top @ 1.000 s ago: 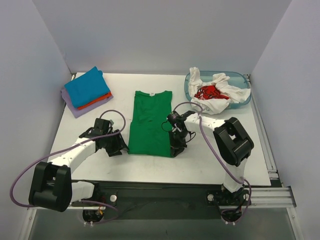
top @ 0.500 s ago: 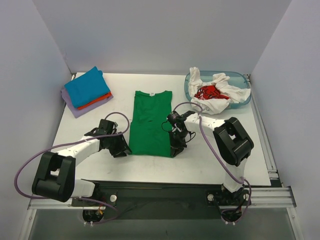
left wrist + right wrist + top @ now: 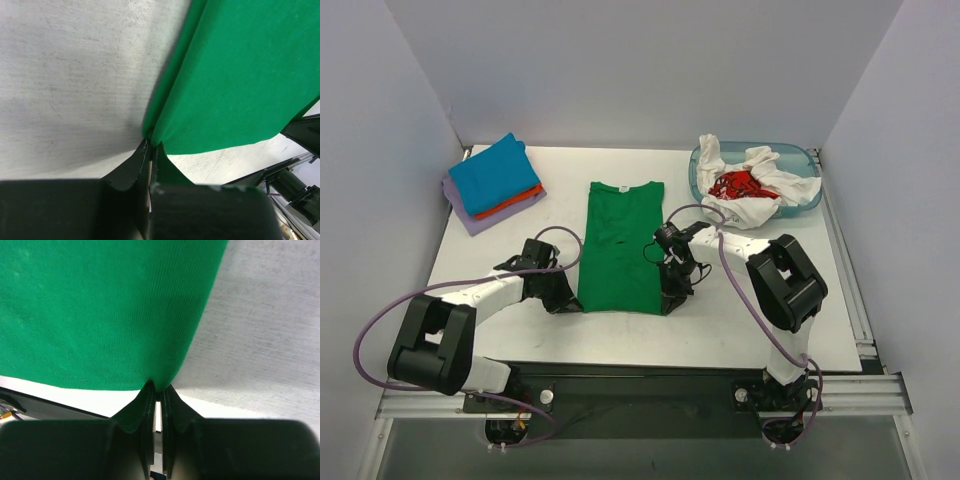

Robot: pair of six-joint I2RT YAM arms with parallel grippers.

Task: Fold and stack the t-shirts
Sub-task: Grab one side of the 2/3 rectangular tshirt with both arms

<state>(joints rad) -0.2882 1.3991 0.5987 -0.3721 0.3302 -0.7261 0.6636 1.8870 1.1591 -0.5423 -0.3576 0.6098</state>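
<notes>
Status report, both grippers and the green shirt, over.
Left gripper shut on green t-shirt, near left corner. Right gripper shut on near right corner. Shirt lies flat, nothing upon it.

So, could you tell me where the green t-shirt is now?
The green t-shirt lies mid-table in the top view, between the folded stack and the tub, its near corners pinched by the left gripper and right gripper.

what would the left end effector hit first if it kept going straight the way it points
The green t-shirt: the left end effector is shut on its near corner, with the cloth spread straight ahead. Beyond it, probably the right end effector at the other corner; depth is unclear.
</notes>
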